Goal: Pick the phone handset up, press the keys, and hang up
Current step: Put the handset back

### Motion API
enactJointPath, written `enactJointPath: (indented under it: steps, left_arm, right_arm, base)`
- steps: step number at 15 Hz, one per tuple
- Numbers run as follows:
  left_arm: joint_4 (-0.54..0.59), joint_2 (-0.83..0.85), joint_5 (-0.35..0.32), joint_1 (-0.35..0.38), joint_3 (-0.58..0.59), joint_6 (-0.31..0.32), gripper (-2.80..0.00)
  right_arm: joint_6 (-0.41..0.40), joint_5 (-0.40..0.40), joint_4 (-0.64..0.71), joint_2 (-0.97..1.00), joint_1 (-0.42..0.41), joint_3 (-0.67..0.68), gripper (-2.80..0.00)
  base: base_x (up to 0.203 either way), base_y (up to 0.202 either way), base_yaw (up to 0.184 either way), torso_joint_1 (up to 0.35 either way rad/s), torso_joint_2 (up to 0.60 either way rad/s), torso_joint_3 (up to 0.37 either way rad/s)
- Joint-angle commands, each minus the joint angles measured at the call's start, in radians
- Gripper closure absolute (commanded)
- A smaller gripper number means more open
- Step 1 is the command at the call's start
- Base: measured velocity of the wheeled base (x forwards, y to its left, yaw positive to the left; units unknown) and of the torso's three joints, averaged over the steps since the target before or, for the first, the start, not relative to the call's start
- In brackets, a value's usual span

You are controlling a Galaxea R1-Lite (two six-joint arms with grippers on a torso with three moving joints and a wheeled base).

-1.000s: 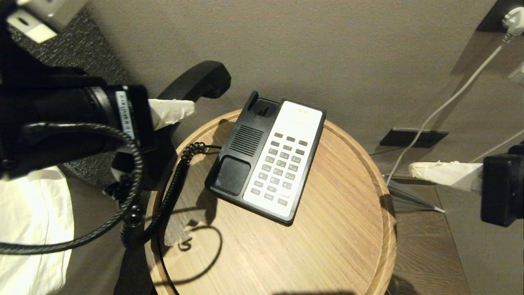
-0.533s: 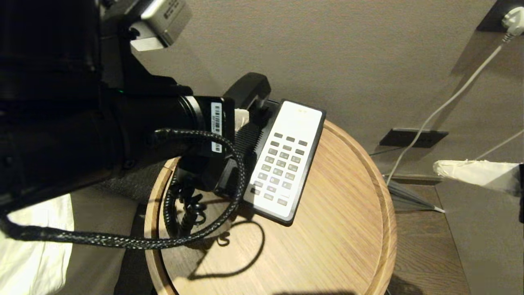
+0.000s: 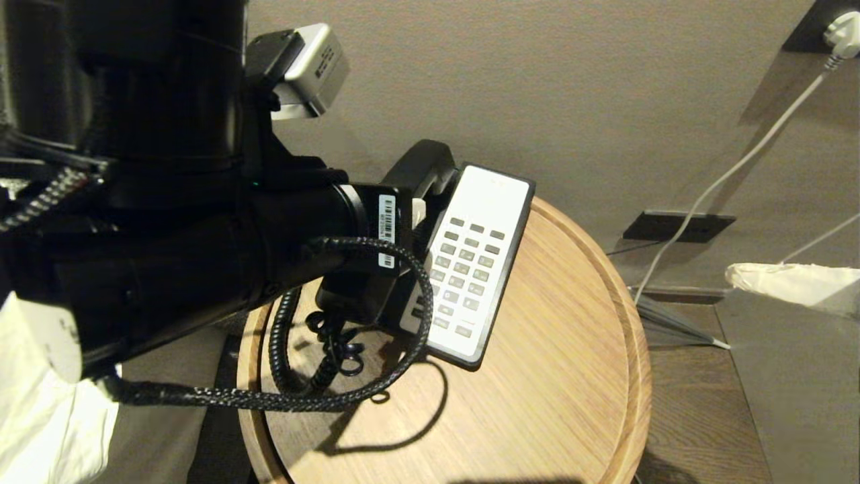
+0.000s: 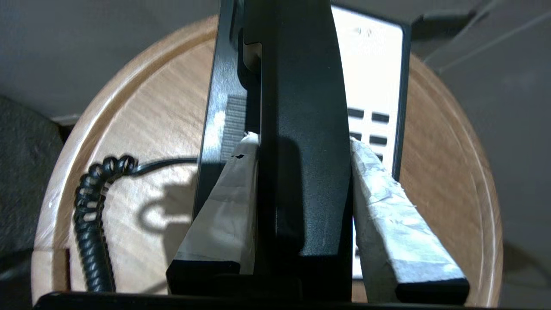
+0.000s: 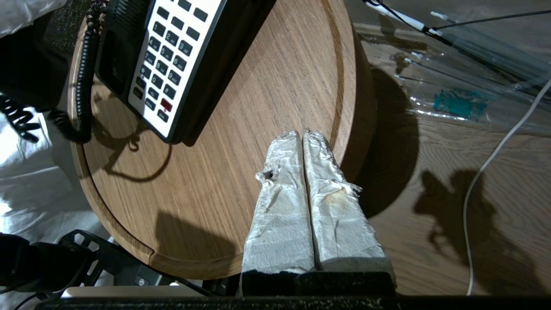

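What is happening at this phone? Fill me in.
The left gripper is clamped on the phone handset and holds it lengthwise over the cradle side of the phone base on the round wooden table. Whether it is seated cannot be told. The coiled cord lies beside the base. The right gripper hangs shut and empty over the table's edge.

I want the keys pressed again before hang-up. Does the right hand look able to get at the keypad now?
Probably yes. The right hand hovers shut over bare table, and most of the keypad shows uncovered; the left hand holds the phone handset over the cradle side.
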Motion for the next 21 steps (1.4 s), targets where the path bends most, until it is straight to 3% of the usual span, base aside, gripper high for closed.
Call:
enactJointPath:
  steps: [1,14,17,21]
  left_arm:
    - [-0.021,0.008,-0.004,0.019,0.029,0.003,0.0]
    - [-0.072,0.045,-0.082,0.065,0.056,0.011,0.0]
    - [-0.08,0.059,-0.13,0.104,0.058,0.062,0.0]
    - [-0.144,0.067,-0.168,0.121,0.067,0.078,0.0]
  right_arm:
    - [0.002,0.0,0.002,-0.003,0.0,0.001,0.0]
    - [0.002,0.002,0.0,-0.009,0.001,-0.002,0.0]
    - [0.002,0.004,0.0,-0.015,0.001,0.004,0.0]
    - [0.003,0.005,-0.001,-0.015,0.001,0.007,0.0]
  base:
    - [0.0,0.0,0.0,0.0,0.0,0.0]
    - [0.0,0.0,0.0,0.0,0.0,0.0]
    - [0.0,0.0,0.0,0.0,0.0,0.0]
    - [0.0,0.0,0.0,0.0,0.0,0.0]
